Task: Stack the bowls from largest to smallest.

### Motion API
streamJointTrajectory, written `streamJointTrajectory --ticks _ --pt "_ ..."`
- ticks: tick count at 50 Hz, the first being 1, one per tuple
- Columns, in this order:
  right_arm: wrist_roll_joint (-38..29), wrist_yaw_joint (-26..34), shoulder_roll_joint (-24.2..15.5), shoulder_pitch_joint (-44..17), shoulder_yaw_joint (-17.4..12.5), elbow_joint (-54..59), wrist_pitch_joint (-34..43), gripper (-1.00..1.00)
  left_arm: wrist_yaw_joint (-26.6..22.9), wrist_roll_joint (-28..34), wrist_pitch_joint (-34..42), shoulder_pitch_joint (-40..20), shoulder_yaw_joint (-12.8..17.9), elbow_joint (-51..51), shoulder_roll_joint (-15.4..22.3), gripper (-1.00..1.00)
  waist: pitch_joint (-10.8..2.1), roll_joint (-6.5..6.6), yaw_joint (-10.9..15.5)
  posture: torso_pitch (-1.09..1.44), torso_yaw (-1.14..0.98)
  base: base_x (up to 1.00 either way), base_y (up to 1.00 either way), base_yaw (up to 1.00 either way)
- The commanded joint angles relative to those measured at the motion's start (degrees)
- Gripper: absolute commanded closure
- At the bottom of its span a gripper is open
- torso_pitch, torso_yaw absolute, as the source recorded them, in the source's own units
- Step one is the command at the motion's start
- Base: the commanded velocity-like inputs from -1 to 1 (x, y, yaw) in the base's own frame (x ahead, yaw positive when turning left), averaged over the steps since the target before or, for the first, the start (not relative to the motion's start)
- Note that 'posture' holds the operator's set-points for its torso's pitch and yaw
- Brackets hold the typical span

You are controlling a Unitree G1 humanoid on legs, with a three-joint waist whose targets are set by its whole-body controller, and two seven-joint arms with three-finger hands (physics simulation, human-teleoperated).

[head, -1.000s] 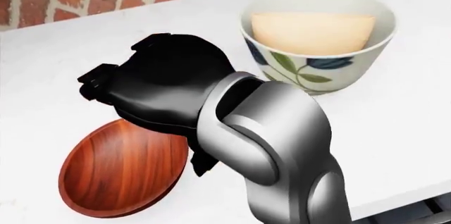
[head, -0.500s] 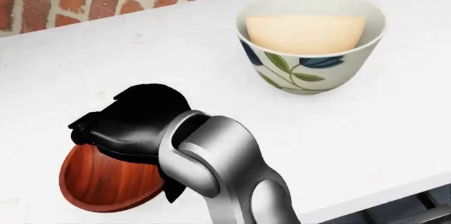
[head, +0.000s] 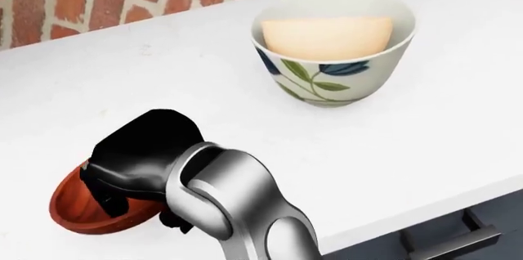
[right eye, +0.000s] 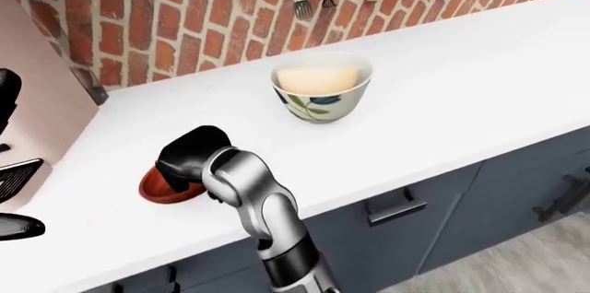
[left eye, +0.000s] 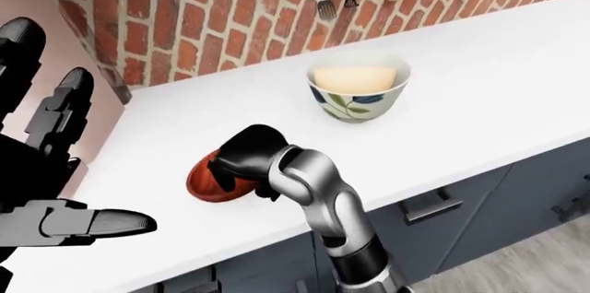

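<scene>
A reddish wooden bowl [head: 67, 212] sits at the lower left of the head view on the white counter [head: 425, 149]. My right hand [head: 110, 194] lies over its right rim, with the fingers curled into the bowl and closed on the rim. A white floral bowl [head: 327, 82] stands at the upper right, apart from the hand. A smaller tan bowl [head: 327, 36] rests inside it, tilted. My left hand [left eye: 50, 175] is raised at the left edge of the left-eye view, fingers spread and empty.
A brick wall [left eye: 212, 16] runs behind the counter, with utensils [left eye: 327, 3] hanging on it. A pinkish panel [left eye: 88, 37] stands at the counter's left end. Dark cabinet fronts with handles [left eye: 429, 206] lie below the counter edge.
My right hand and the wooden bowl have moved down and left in the head view. The bowl has gone from flat on the counter to tipped by the hand. The view has shifted slightly.
</scene>
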Motion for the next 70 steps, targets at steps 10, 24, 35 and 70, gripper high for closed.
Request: streamJointTrajectory --ticks 10,24,35,70 --pt "1.4 4.3 1.3 -5.0 -0.7 -2.7 1.1 1.0 -1.0 2.8 -1.0 -0.9 0.0 -0.1 -0.3 -1.0 -0.03 -0.03 0.2 -0.24 0.0 0.0 0.0 0.0" --pt "6.8 6.0 -3.2 -16.6 -6.3 -7.8 6.8 1.0 -1.5 2.5 -1.0 -0.5 1.0 -0.1 -0.3 -1.0 0.21 -0.66 0.5 -0.24 0.0 0.0 0.0 0.0" --pt "10.9 10.5 -11.1 -29.5 -11.7 -9.7 13.8 1.0 0.0 0.1 -1.2 -0.7 1.7 0.2 1.2 -1.0 0.83 -0.81 0.4 -0.24 0.0 0.0 0.0 0.0" --pt "6.0 -0.8 -37.9 -42.6 -19.4 17.4 19.7 1.0 -1.7 1.6 -1.3 0.9 1.9 -0.9 -0.8 -1.0 2.22 -1.33 0.6 -0.24 0.0 0.0 0.0 0.0"
